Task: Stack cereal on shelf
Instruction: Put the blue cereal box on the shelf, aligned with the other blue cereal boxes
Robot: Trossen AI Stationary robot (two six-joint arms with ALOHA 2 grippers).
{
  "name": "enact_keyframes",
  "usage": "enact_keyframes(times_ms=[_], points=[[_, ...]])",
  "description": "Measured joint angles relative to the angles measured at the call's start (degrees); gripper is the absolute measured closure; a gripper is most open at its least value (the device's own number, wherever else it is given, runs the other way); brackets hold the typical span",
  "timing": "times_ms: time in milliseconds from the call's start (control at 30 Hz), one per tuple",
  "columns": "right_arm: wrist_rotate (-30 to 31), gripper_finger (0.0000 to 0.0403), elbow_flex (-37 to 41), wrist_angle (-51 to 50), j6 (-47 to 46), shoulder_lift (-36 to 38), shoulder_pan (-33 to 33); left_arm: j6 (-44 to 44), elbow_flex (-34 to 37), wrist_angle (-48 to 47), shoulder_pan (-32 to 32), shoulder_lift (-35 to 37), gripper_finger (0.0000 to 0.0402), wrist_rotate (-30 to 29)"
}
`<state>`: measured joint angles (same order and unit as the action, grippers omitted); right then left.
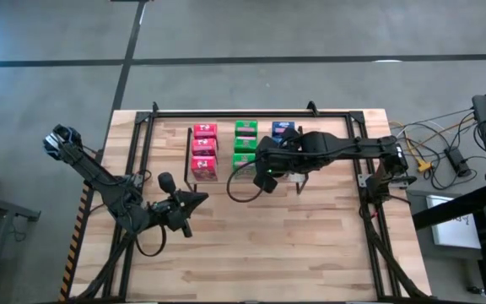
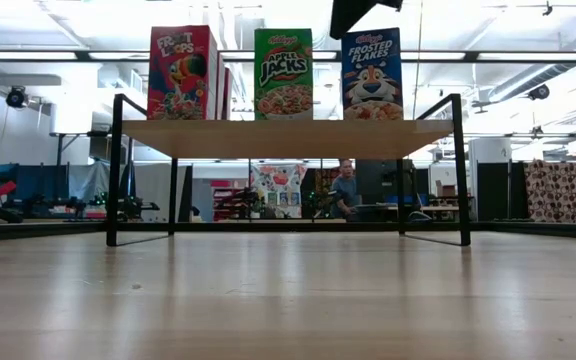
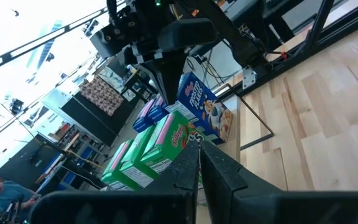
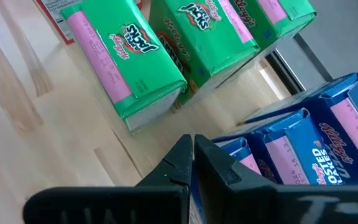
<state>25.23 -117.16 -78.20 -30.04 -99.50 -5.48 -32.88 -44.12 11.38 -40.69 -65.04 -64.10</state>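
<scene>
Three red boxes, three green boxes, three blue boxes, one shelf, two arms.

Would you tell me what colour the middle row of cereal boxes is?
Green, clearest in the right wrist view.

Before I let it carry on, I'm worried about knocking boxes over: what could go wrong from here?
The right gripper hangs shut right above the blue Frosted Flakes boxes; a careless move could topple the row off the shelf.

The green Apple Jacks boxes stand close beside the blue ones, so one falling box could hit the next.

The left gripper waits shut over the table, just in front of the shelf, near the red boxes: it could knock them too.
</scene>
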Motion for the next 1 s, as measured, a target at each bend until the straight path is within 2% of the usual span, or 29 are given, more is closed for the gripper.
enact_keyframes(times_ms=[800, 1000], points=[[-2.7, 0.0394, -0.1, -1.0, 0.7, 0.0, -0.1, 0.2, 0.0, 0.0, 0.0, 0.0, 0.0401, 0.0], [-2.9, 0.0394, -2.1, -0.9, 3.0, 0.0, -0.5, 0.2, 0.0, 0.0, -0.2, 0.0, 0.0401, 0.0]])
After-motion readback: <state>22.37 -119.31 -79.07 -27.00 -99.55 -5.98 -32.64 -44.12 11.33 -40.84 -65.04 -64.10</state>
